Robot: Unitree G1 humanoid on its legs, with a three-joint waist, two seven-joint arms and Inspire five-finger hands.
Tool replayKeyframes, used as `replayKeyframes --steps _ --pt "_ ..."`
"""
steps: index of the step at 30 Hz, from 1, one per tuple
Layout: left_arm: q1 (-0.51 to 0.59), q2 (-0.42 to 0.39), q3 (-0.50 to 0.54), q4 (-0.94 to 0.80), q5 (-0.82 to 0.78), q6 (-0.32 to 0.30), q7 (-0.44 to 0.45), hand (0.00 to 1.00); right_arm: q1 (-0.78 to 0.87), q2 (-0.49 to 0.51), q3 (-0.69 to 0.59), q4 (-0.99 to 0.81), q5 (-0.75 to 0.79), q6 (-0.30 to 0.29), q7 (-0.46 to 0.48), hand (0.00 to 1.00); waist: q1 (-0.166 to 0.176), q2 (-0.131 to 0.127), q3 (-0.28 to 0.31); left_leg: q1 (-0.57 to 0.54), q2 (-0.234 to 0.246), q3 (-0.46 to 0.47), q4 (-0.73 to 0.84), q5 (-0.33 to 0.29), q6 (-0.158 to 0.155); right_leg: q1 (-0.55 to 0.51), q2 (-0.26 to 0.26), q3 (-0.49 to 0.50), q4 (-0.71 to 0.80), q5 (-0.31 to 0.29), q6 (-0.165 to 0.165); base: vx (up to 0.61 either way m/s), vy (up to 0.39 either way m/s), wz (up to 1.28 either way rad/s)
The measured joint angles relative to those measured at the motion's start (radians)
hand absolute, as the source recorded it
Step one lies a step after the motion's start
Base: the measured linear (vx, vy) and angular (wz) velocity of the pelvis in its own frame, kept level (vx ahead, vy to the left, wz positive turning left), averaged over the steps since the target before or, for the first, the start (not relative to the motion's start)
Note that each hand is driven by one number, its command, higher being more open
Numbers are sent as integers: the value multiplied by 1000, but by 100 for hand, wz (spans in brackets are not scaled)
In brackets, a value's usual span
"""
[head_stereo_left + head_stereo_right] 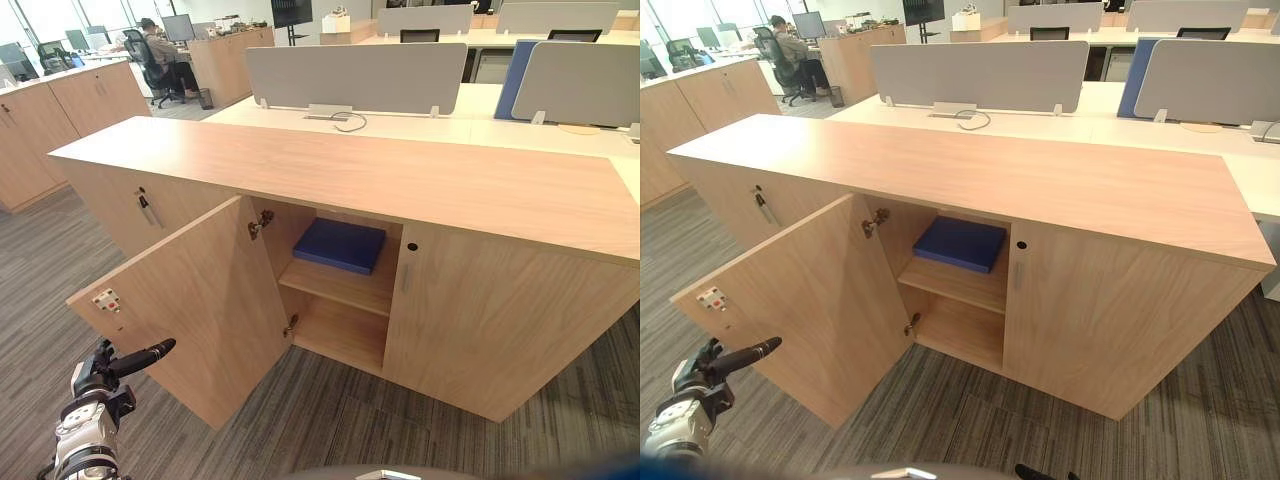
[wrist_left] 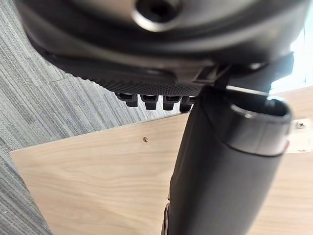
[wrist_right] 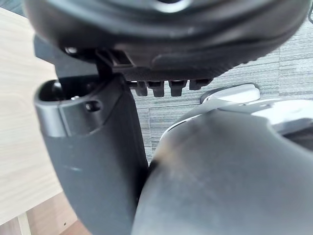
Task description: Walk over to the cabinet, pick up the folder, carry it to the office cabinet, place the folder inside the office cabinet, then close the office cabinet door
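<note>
The blue folder (image 1: 340, 245) lies flat on the upper shelf inside the light wood office cabinet (image 1: 400, 175). The cabinet's door (image 1: 190, 300) stands swung wide open toward me. My left hand (image 1: 100, 380) is low at the lower left, just in front of the door's inner face, fingers relaxed and holding nothing. In the left wrist view its thumb (image 2: 220, 171) stands before the door's wood panel (image 2: 98, 181). My right hand (image 3: 88, 161) hangs low beside the cabinet's wood (image 3: 19, 122), open and empty.
The neighbouring door (image 1: 500, 320) on the right is closed. A key hangs in the lock (image 1: 146, 208) of the unit to the left. Desks with grey dividers (image 1: 355, 75) stand behind the cabinet. A person (image 1: 160, 50) sits far back left. Grey carpet (image 1: 330, 420) covers the floor.
</note>
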State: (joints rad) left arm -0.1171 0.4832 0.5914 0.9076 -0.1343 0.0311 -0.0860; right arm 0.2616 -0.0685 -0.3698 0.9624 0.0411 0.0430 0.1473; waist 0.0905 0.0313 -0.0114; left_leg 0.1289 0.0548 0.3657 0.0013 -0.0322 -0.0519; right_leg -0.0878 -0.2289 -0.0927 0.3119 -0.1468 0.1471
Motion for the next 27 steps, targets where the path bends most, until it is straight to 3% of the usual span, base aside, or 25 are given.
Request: replayKeyframes --steps 5,11,15,18,23,26,27 --pt "9 1 -148 -200 30 28 87 100 4 -1 53 -10 0 -1 -1 100 17 -33 13 -32 -9 -48 0 8 3 -3 -22 -66 0 0 0 -11 -6 26" --pt "30 9 -256 -279 78 28 88 100 -16 -12 94 -22 0 -4 0 100 27 -46 25 -50 -33 -88 -14 27 13 -4 -50 -103 0 3 6 -13 21 25" --pt "62 72 -386 -378 128 36 91 100 -32 -11 127 -56 0 -11 2 100 26 -64 50 -80 -53 -126 -18 47 26 -14 -74 -133 3 10 17 -62 28 30" --pt "155 159 -513 -501 109 36 85 100 -34 -9 145 -56 -1 -16 7 100 38 -68 54 -82 -66 -130 -21 48 24 -5 -78 -139 -25 33 22 -45 57 6" --pt "292 271 -640 -730 -73 36 -14 100 -12 -14 154 -56 -40 -29 31 100 67 -82 51 -99 -97 -144 -21 44 26 9 -113 -171 -59 65 17 -46 95 13" --pt "418 223 -652 -898 -78 -5 -101 100 -6 -14 152 -51 -40 -32 36 100 65 -93 44 -114 -122 -164 -34 44 26 8 -151 -228 -59 74 8 -43 107 26" --pt "473 167 -664 -949 -62 -38 -120 100 -7 -14 153 -44 -39 -32 36 100 65 -97 41 -114 -129 -165 -45 44 25 6 -160 -239 -61 75 6 -9 64 10"
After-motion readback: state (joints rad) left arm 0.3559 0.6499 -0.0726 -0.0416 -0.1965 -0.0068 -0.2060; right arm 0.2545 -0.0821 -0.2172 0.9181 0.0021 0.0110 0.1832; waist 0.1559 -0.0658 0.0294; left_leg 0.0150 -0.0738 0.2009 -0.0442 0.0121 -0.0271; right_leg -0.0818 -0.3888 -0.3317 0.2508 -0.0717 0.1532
